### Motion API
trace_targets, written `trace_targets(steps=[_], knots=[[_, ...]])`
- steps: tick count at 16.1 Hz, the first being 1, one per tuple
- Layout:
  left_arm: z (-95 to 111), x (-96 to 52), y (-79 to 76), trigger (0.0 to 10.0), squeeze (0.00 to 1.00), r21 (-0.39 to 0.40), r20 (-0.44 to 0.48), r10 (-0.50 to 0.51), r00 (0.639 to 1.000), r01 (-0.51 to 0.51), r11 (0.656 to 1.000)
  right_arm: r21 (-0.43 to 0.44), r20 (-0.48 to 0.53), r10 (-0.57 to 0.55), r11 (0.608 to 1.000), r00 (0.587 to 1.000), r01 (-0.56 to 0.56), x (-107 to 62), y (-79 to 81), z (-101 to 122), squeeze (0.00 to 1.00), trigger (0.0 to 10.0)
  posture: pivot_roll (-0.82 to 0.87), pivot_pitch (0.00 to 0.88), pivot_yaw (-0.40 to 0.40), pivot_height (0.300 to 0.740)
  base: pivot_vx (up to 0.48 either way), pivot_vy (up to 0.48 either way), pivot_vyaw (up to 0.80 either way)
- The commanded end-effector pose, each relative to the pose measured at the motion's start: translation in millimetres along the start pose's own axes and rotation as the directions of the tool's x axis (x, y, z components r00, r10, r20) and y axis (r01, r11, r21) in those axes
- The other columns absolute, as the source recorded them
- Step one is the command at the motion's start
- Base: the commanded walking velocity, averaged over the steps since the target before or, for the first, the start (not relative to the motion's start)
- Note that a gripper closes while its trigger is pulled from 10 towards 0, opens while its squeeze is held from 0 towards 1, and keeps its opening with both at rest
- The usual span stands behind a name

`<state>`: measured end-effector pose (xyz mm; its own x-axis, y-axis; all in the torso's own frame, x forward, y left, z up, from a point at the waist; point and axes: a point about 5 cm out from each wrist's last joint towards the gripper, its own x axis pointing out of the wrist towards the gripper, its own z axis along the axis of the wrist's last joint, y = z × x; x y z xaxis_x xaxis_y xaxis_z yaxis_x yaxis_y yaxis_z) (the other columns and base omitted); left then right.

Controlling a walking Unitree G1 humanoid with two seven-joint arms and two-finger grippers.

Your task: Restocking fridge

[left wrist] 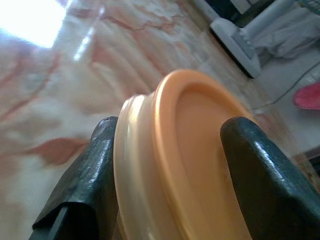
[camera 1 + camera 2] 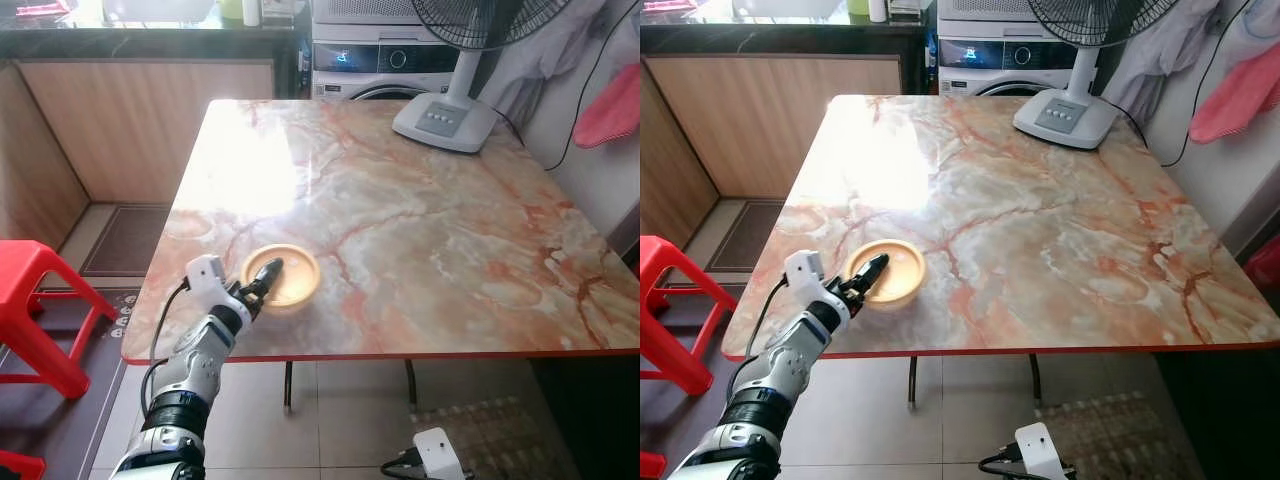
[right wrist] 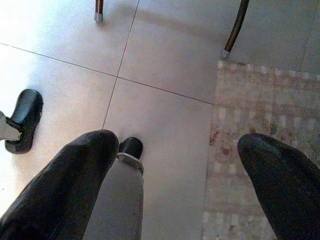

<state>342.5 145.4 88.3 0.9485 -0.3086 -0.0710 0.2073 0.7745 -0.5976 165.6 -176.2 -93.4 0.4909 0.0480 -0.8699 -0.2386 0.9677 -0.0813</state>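
Observation:
A shallow orange bowl (image 2: 290, 275) sits on the marble table (image 2: 420, 230) near its front left corner. My left gripper (image 2: 268, 278) reaches over the table's edge to the bowl's near rim. In the left wrist view one black finger (image 1: 85, 185) lies against the bowl's (image 1: 190, 150) outer wall and the other finger (image 1: 265, 180) stands over its inside, so the open gripper (image 1: 165, 150) straddles the rim. My right gripper (image 3: 175, 165) hangs open below the table, above the tiled floor, holding nothing.
A white standing fan (image 2: 450, 110) occupies the table's far right corner. A red plastic stool (image 2: 35, 310) stands on the floor to the left. Behind the table are a washing machine (image 2: 380, 65) and a counter. A patterned rug (image 3: 260, 145) lies under the table.

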Motion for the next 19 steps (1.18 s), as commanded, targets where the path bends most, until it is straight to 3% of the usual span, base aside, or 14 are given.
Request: trace_targets(steps=[1,3,4,5,12,15,19], knots=[[-2,3.4,-3.6,10.0,0.00,-0.012,-0.019,-0.030,0.999,0.029,0.999,0.009,0.013,0.001,1.000,1.000,-0.002,0.3,0.4,3,0.00,10.0,0.07,0.000,-0.056,0.740,0.000,0.000,0.00],[-3,5.3,-3.6,10.0,0.00,-0.012,-0.030,-0.031,0.999,0.030,0.999,0.011,0.014,-0.001,1.000,1.000,0.001,0.4,-0.1,3,0.00,10.0,0.07,0.000,-0.056,0.740,0.000,0.000,0.00],[-4,5.8,-2.0,4.0,0.00,-0.011,-0.032,-0.020,0.999,0.020,1.000,0.012,0.011,-0.002,1.000,1.000,0.002,0.2,-0.4,3,0.00,10.0,0.07,0.000,-0.057,0.740,0.000,0.000,0.00],[-3,5.7,-0.4,0.0,0.00,-0.012,-0.030,-0.012,0.999,0.012,1.000,0.010,0.008,-0.002,1.000,1.000,0.002,0.1,-0.3,2,0.00,10.0,0.07,0.000,-0.057,0.740,0.000,0.000,0.00],[-1,4.6,5.5,0.0,0.00,-0.009,-0.018,0.004,1.000,-0.004,1.000,0.006,0.006,-0.001,1.000,1.000,0.001,0.3,0.7,2,0.00,10.0,0.07,0.000,-0.057,0.740,0.000,0.000,0.00],[6,5.0,6.1,0.0,0.00,-0.023,0.028,0.008,1.000,-0.007,1.000,0.004,0.003,-0.005,1.000,1.000,0.005,0.2,0.1,1,0.00,10.0,0.07,0.000,-0.057,0.740,0.000,0.000,0.00],[23,4.7,-2.5,0.0,0.00,-0.053,0.142,-0.055,0.988,0.063,0.997,0.003,0.001,-0.010,1.000,1.000,0.010,-0.1,-1.4,0,0.00,10.0,0.07,0.000,-0.060,0.740,0.000,0.000,0.00]])
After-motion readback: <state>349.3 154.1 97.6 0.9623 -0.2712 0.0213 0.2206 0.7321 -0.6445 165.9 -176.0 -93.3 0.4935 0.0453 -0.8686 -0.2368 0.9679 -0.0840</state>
